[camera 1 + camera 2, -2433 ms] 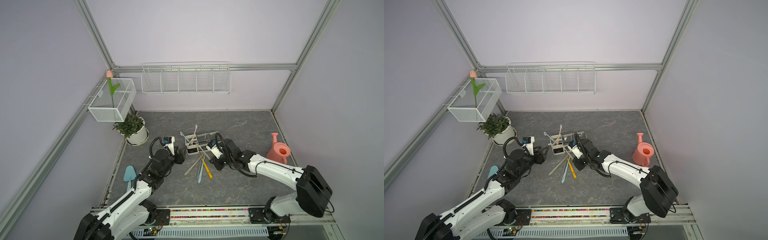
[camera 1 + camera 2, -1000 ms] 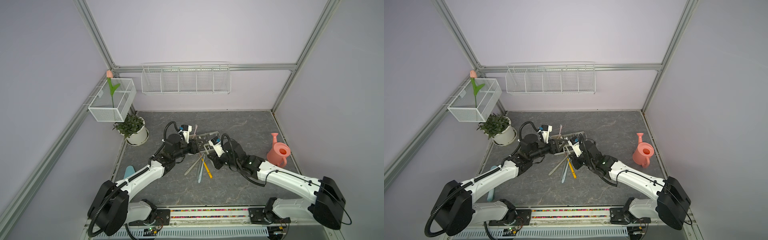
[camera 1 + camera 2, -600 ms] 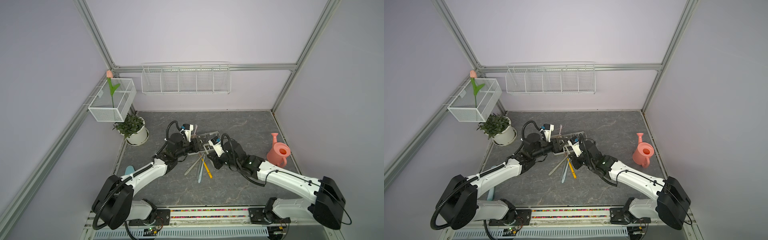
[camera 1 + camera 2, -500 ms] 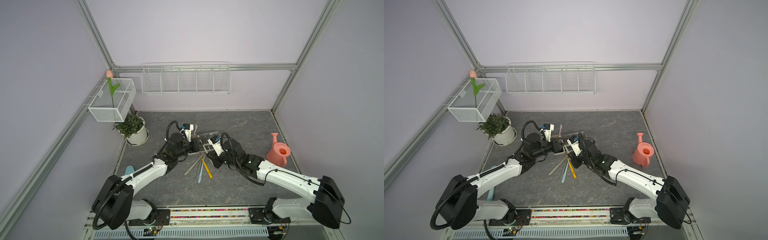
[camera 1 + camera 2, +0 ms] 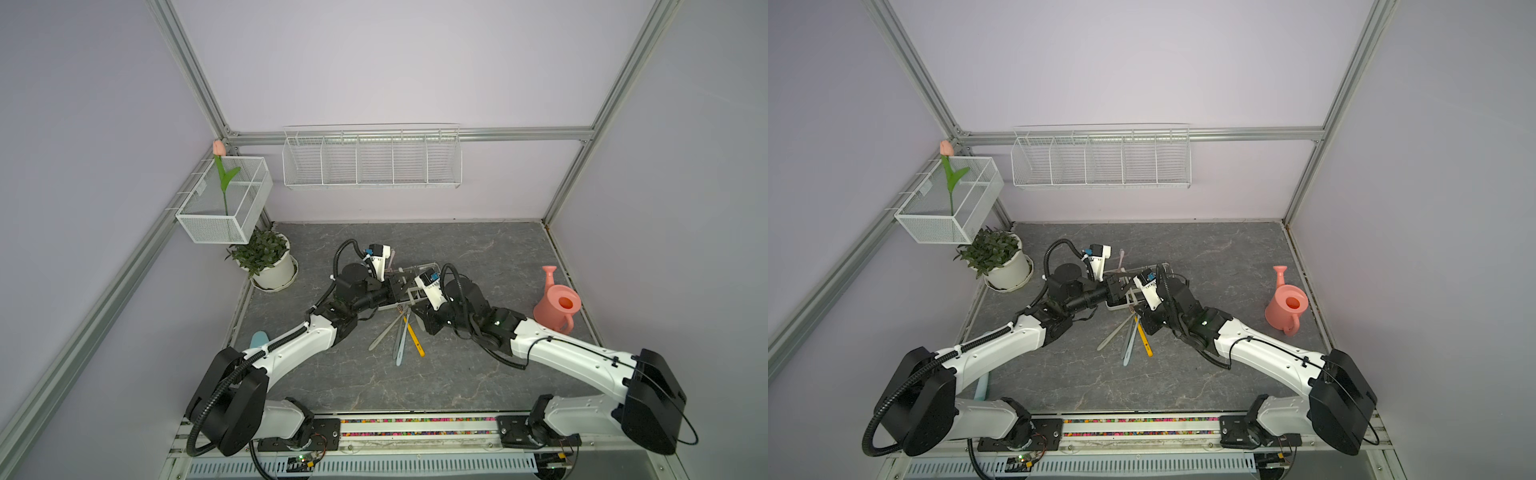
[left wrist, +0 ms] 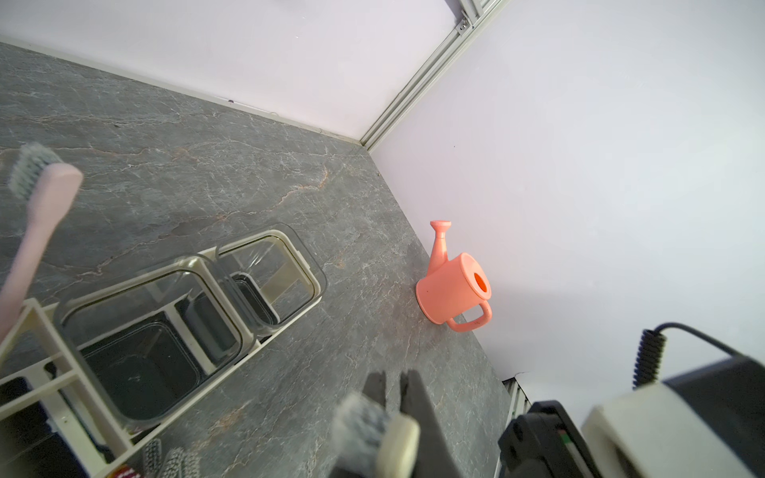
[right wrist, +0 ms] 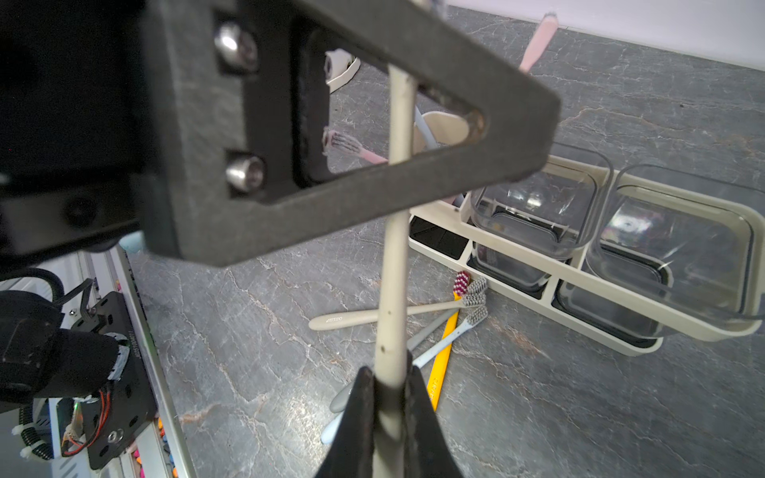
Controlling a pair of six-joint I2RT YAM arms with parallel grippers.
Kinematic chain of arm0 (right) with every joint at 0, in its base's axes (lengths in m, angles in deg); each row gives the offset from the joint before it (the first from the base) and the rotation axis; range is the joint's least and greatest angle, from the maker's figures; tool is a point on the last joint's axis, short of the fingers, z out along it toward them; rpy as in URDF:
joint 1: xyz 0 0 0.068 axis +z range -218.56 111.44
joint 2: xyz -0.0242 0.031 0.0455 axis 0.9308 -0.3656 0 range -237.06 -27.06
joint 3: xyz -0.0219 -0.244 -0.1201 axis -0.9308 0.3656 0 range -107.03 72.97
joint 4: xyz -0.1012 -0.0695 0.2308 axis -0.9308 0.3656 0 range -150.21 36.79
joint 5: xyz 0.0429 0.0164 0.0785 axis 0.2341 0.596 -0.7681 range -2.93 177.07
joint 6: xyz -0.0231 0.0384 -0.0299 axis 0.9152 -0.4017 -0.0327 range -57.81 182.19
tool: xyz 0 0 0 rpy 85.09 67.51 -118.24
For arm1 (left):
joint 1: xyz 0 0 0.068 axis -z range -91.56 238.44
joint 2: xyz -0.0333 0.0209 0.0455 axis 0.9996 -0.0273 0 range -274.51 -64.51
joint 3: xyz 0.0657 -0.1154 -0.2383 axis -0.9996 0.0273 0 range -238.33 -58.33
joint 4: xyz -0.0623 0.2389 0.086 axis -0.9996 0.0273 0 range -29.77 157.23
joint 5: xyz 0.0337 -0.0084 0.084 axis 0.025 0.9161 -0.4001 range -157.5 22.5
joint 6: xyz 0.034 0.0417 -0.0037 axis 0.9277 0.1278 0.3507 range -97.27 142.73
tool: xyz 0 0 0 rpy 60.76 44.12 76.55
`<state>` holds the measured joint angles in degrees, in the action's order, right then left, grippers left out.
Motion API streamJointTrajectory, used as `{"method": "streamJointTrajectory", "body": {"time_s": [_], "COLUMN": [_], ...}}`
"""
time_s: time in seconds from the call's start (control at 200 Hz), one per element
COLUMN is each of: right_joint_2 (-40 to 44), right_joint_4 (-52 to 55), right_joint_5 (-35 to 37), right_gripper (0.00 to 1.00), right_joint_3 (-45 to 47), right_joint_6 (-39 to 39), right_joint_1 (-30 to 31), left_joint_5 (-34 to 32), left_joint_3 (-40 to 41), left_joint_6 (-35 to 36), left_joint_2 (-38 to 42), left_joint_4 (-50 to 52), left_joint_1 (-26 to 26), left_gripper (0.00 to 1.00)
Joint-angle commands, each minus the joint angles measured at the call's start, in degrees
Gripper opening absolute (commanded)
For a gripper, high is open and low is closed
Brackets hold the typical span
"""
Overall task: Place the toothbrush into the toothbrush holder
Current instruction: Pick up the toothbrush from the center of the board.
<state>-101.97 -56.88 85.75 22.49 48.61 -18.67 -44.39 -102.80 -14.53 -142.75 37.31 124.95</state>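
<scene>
The toothbrush holder stood mid-surface, toward the far side, a cream rack of three sections in a row. Its divided bin at the left end held two pink toothbrushes, both leaning, and one pale blue handle. Through the two clear cups only the rack's dark floor showed. The toothbrush, cream-handled, stood nearly upright in the air just near-left of the holder, gripped in two places. The right tool pinched its lower handle. The left tool had its fingers pressed together on the handle higher up, with the bristled head poking out beside them. Close below, four loose toothbrushes lay crossed on the grey surface, touching one another: one beige, one grey, one pale blue and one yellow. On the far wall hung one long wire basket of five compartments. On the left wall one mesh box held a single tulip. One potted plant stood at far left, and one pink watering can at right.
</scene>
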Motion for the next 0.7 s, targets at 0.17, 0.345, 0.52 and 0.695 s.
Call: {"method": "streamJointTrajectory", "body": {"time_s": [0.17, 0.345, 0.52, 0.695], "right_joint_2": [0.3, 2.5, 6.4, 11.2], "right_joint_4": [-3.0, -2.9, -2.3, -0.2], "right_joint_5": [-2.8, -0.8, 1.5, 4.2], "right_gripper": [0.36, 0.48, 0.57, 0.63], "right_joint_3": [-1.0, 1.7, 4.2, 6.5], "right_joint_6": [-0.6, -1.1, -1.9, -2.1], "right_joint_1": [0.2, 0.1, -0.1, -0.7], "left_joint_5": [0.5, -0.1, -0.9, -2.6], "left_joint_3": [-2.9, -3.6, -4.7, -6.3], "left_joint_6": [3.5, 6.7, 10.1, 14.8], "left_joint_2": [-0.5, 1.4, 3.5, 6.4], "left_joint_4": [1.9, 5.7, 9.5, 14.0], "left_joint_1": [0.1, 0.1, 0.1, 0.1], "left_gripper": [0.0, 0.0, 0.0, 0.0]}}
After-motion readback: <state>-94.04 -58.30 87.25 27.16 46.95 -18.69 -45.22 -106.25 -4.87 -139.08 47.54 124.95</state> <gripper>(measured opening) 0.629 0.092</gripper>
